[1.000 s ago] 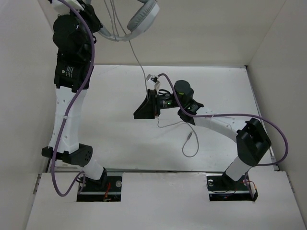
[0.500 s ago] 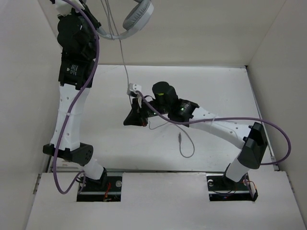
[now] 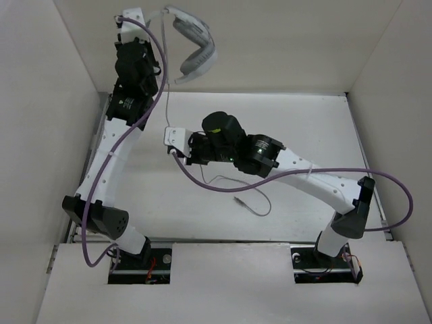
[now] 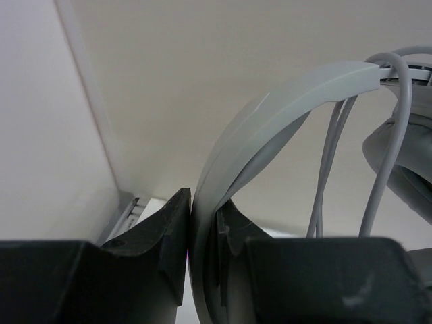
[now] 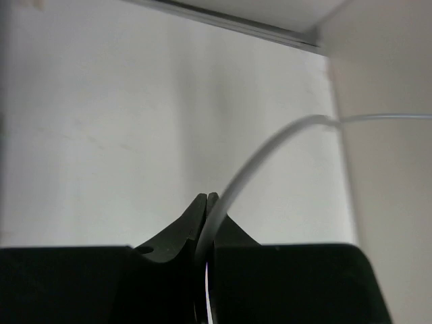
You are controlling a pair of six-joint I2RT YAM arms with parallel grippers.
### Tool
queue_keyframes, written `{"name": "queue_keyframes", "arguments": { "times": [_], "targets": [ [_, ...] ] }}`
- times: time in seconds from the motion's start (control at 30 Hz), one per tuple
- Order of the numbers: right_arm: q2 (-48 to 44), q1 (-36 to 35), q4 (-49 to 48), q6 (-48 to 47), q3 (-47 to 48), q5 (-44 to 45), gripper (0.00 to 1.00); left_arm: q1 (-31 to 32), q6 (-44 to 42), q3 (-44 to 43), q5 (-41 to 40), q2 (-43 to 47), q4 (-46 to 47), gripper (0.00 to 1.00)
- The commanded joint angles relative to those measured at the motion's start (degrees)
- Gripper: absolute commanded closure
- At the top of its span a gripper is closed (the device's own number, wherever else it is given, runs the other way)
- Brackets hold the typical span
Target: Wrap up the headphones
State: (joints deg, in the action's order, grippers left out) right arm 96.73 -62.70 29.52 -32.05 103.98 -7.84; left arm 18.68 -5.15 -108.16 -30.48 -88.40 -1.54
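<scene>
My left gripper (image 3: 154, 16) is raised high at the back left and is shut on the white headband (image 3: 191, 30) of the headphones. A grey ear cup (image 3: 200, 62) hangs below the band. In the left wrist view the headband (image 4: 270, 108) runs between the closed fingers of the left gripper (image 4: 202, 223), with cord strands (image 4: 385, 155) draped over it. The thin grey cord (image 3: 165, 101) drops to my right gripper (image 3: 177, 143), which is shut on it above the table's middle. The right wrist view shows the cord (image 5: 270, 152) pinched in the right gripper (image 5: 210, 209). The cord's tail and plug (image 3: 239, 200) lie on the table.
White enclosure walls stand on the left (image 3: 40, 135), at the back (image 3: 290, 47) and on the right (image 3: 405, 135). A thick purple arm cable (image 3: 223, 190) loops under the right forearm, just above the cord tail. Both arm bases sit at the near edge.
The left arm has swung right and turned the headphones, which now hang edge-on. My right gripper has moved left and a little back with the cord, dragging the tail and plug left.
</scene>
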Motion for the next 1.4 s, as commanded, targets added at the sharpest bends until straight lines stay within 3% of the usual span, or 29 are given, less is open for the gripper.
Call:
{"name": "queue_keyframes", "arguments": {
  "times": [0.0,0.13,0.3,0.6,0.93,1.1,1.37],
  "targets": [
    [-4.26,1.12,5.11,-17.05,4.73,15.11,0.93,1.93,-5.04,5.31,-1.34,4.37,10.85,1.0],
    [-6.11,5.16,3.63,-24.19,8.07,21.27,0.94,4.47,-8.73,12.26,-0.64,6.13,11.47,1.0],
    [-7.78,13.24,-6.81,-30.86,9.31,26.81,0.96,6.23,-10.14,18.41,1.91,8.33,9.81,1.0],
    [-9.8,22.74,-21.42,-32.37,3.96,26.3,0.93,9.84,-8.48,20.27,8.41,10.0,5.59,1.0],
    [-7.26,27.67,-29.52,-29.38,1.04,22.78,0.92,15.73,-8.48,17.28,21.41,12.29,-1.79,1.0],
    [-5.24,28.9,-29.43,-28.16,1.13,21.55,0.92,16.17,-7.78,15.7,29.06,13.43,-6.01,1.0],
    [-2.69,35.05,-24.17,-17.53,2.89,16.98,0.92,15.47,-4.79,11.75,33.55,15.27,-8.21,1.0]
  ]
}}
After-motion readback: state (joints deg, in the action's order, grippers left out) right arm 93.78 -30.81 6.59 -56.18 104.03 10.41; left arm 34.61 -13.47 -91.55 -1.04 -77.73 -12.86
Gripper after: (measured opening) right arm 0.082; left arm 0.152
